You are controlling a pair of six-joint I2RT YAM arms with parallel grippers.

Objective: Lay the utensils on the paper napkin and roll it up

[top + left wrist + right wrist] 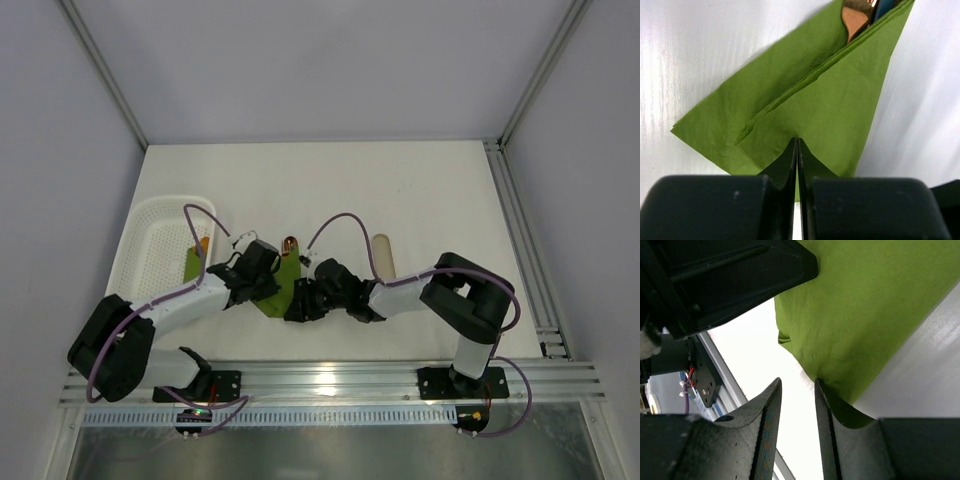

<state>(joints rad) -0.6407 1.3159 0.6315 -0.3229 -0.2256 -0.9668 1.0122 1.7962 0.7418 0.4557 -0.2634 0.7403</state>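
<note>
The olive-green paper napkin (284, 284) lies folded over near the table's front middle. From its far end pokes a copper utensil tip (289, 243). In the left wrist view a copper-brown utensil (855, 20) sits tucked inside the napkin (830, 100) fold; which utensil it is I cannot tell. My left gripper (797, 141) is shut on the napkin's near edge, and from above it (266, 276) sits at the napkin's left side. My right gripper (797, 382) is open with only table between its fingers. Its right fingertip (819, 386) touches the napkin (865, 315) corner.
A white mesh basket (150, 235) stands at the left with a green and orange item (198, 256) inside. A pale beige oblong piece (382, 254) lies right of the napkin. The rail (330, 375) runs along the front edge on the near side of both grippers.
</note>
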